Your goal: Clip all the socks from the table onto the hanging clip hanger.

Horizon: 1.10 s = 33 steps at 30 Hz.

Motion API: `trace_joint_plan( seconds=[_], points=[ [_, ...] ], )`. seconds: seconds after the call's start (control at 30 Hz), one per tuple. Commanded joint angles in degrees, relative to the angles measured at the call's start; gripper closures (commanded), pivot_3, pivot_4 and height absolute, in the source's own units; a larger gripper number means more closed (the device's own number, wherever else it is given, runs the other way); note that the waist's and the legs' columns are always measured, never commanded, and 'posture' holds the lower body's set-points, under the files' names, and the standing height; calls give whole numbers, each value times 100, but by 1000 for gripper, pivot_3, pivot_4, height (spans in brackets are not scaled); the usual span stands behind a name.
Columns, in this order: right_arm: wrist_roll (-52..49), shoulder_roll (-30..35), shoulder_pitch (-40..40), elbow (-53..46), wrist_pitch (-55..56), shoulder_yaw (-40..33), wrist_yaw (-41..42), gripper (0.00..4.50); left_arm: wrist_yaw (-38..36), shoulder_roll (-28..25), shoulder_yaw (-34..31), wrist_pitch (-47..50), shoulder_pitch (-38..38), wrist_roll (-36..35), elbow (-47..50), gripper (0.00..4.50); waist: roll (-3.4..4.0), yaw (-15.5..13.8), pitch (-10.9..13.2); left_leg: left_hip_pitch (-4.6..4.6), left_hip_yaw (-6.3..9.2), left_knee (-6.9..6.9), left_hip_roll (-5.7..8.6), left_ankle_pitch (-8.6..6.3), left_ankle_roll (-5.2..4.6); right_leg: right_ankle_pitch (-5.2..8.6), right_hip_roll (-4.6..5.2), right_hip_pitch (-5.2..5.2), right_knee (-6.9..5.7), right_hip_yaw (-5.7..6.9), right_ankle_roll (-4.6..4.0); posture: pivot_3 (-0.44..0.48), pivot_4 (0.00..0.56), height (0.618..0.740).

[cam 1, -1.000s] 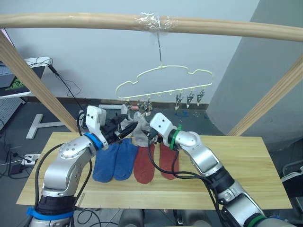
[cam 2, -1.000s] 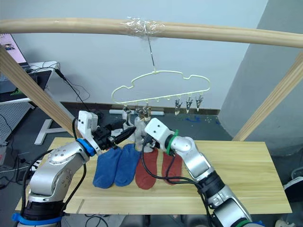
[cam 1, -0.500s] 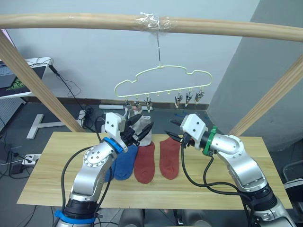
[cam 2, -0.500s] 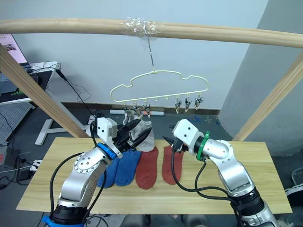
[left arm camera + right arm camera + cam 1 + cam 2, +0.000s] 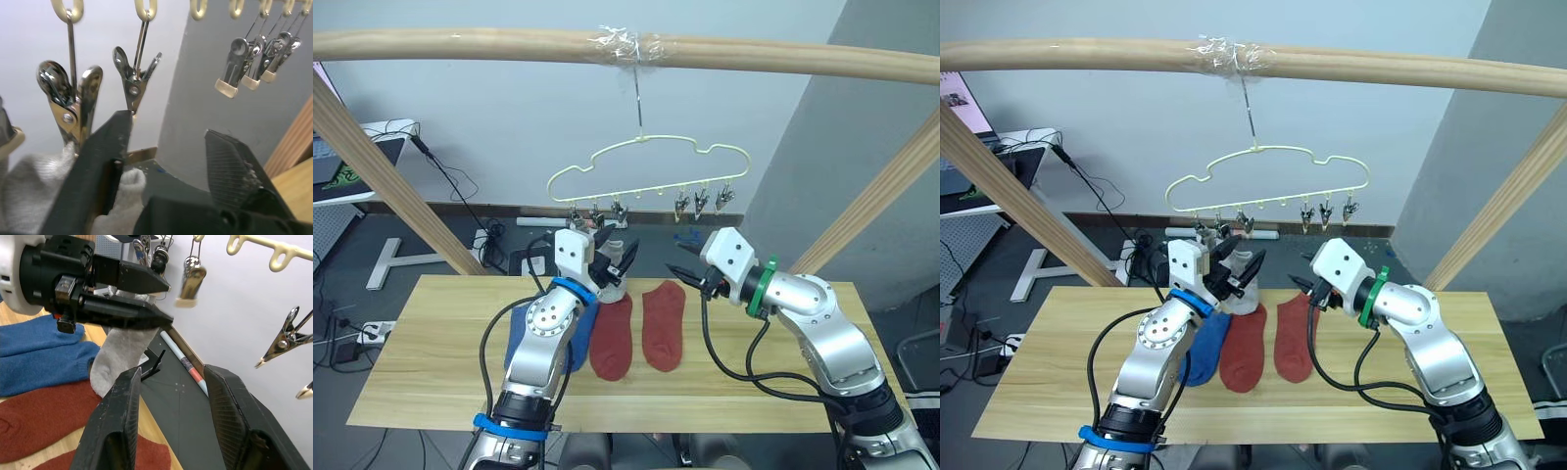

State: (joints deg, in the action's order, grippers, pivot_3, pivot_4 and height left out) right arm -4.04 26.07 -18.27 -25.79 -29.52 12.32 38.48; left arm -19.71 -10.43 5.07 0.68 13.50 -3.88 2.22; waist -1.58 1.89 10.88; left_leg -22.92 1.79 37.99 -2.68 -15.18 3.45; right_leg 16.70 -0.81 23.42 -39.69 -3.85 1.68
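Observation:
The pale-yellow clip hanger (image 5: 646,164) hangs from the wooden pole. A light grey sock (image 5: 34,196) hangs from one of its left clips (image 5: 68,103); the clip beside it (image 5: 133,81) holds nothing. My left gripper (image 5: 620,250) is open just under these clips, in front of the grey sock (image 5: 120,355). My right gripper (image 5: 677,273) is open and empty, a little to the right of that sock and below the right-hand clips (image 5: 702,201). On the table (image 5: 431,372) lie two blue socks (image 5: 573,333) and two rust-red socks (image 5: 663,323).
The wooden pole frame (image 5: 509,44) crosses overhead, with slanting side poles at left (image 5: 382,166) and right (image 5: 871,206). Black cables loop from both arms over the table. A desk (image 5: 352,157) stands on the floor at the far left.
My right gripper has drawn back to the right, away from the grey sock. My left arm has swung right, bringing its open gripper under the left clips.

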Motion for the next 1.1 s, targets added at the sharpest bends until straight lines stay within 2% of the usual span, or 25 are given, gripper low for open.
trace_joint_plan(
  seconds=[0.03,0.37,0.5,1.1],
  points=[
    [-120,62,-117,-279,9,-192,-19,2404,238,41,-81,-258,65,168,-37,2609,0,2,0,0,-1,0,0,0,0,0,0,0,0,-1,0,-52,168,710],
    [-216,146,-201,-330,-79,-215,-41,2404,319,144,-84,-552,235,199,-256,2609,0,2,0,0,-2,2,1,0,0,-1,0,-1,0,-1,1,-59,166,710],
    [-262,148,-247,-350,-129,-230,-67,2404,106,144,-97,-639,257,30,-329,2609,0,6,0,1,-3,2,1,0,0,-1,0,-1,-1,-1,1,-65,164,710],
    [-446,264,-357,-285,-68,-327,95,2404,589,274,-101,-591,692,317,-457,2609,0,15,0,1,-3,7,1,0,0,-2,0,-1,-7,-1,1,-74,162,710]
  ],
)
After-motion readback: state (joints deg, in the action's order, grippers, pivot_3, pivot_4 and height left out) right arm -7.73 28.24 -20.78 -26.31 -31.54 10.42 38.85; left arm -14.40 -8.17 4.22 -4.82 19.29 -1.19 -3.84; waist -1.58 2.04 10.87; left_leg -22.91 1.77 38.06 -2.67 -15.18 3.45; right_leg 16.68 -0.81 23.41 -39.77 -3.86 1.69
